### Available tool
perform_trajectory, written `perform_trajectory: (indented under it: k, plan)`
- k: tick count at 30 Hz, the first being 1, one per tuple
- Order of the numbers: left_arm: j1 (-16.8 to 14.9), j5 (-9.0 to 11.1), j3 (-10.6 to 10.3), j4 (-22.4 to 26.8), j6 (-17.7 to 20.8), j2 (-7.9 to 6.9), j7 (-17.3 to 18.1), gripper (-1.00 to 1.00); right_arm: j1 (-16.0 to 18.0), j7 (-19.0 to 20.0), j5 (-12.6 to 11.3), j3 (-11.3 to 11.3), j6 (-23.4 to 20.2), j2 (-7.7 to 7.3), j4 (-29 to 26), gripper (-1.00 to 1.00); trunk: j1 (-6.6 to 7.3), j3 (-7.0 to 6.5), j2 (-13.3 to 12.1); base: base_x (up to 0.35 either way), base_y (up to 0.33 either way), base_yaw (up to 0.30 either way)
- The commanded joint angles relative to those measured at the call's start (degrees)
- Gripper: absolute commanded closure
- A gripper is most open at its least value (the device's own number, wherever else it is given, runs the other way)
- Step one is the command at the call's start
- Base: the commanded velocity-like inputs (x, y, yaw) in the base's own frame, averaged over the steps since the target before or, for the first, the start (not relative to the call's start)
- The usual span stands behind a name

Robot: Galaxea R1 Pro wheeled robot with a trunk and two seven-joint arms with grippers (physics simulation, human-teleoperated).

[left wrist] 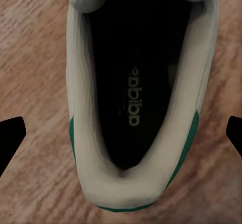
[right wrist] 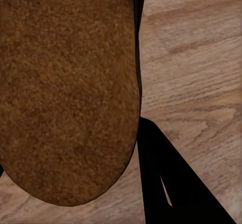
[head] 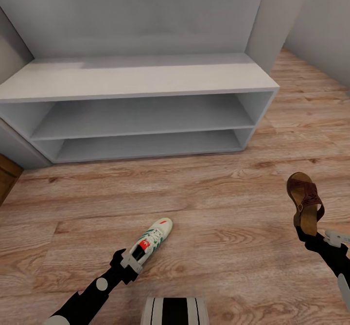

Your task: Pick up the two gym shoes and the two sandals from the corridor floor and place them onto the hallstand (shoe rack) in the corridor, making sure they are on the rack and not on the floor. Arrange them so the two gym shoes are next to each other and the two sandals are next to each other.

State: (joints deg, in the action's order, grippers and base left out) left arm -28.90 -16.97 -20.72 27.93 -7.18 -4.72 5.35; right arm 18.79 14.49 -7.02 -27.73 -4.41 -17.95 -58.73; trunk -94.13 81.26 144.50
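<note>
Down on the wood floor [head: 204, 237], one sneaker [head: 151, 242] lies in front of the shoe rack [head: 136, 79], toe pointing toward it, well apart from its lowest shelf. Left gripper [head: 130, 262] sits right at the sneaker's heel end; in the left wrist view the sneaker [left wrist: 138, 93] lies between the two dark fingertips [left wrist: 10, 141], which stand wide on either side and look clear of it, so jaws apart. Cannot tell for sure whether the heel is touched.

Over to the right, a brown sandal [head: 305, 203] is up off the floor, held upright with its tan sole side facing out, clamped in the right gripper [head: 307, 235] at its lower end. Right wrist view: sandal sole [right wrist: 68, 90] close up, dark finger [right wrist: 166, 183] beside it, planks behind.

Rack's bench top and both open shelf slots are bare grey. Robot base [head: 175, 310] shows at the lower edge.
</note>
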Motion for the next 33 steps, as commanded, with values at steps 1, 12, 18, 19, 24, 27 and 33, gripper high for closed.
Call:
perform_trajectory:
  k: [1,12,18,19,24,27,33]
  plan:
    - [0.0,-0.6,0.0,0.0,-0.2,-0.02,0.0,-1.0,0.0,0.4,-0.8,-0.1,-0.5,0.02,-0.1,1.0,0.01,0.05,0.0,0.0,0.0,0.0]
    - [0.0,-0.7,-0.1,0.0,-0.2,-0.03,-3.3,-1.0,0.0,0.4,-0.8,-0.1,-0.5,0.02,-0.1,1.0,-0.09,1.2,0.1,0.0,0.0,0.0]
    - [0.0,-0.7,-0.2,-0.1,-0.2,-0.1,-4.8,-1.0,0.0,0.4,-0.8,-0.1,-0.5,0.02,-0.1,1.0,-0.09,1.25,0.1,0.0,0.0,0.0]
    - [0.0,-0.7,-0.2,-0.1,-0.2,-0.11,-4.9,-1.0,0.0,0.4,-0.8,-0.1,-0.5,0.02,-0.1,1.0,-0.09,1.25,0.1,0.0,0.0,0.0]
    - [0.0,-0.7,-0.2,-0.1,-0.1,-0.09,-5.0,-1.0,0.0,0.4,-0.8,-0.1,-0.5,0.02,-0.1,1.0,-0.17,1.91,0.1,0.0,0.0,0.0]
    - [-0.1,-0.7,-0.2,-0.1,-0.1,-0.05,-5.0,-1.0,0.0,0.4,-0.8,-0.1,-0.5,0.02,-0.1,1.0,-0.22,2.36,0.1,0.0,0.0,0.0]
    - [-0.1,-0.8,-0.2,0.0,-0.1,-0.02,-5.1,-1.0,0.0,0.4,-0.8,-0.1,-0.5,0.02,-0.1,1.0,-0.22,2.36,0.1,0.0,0.0,0.0]
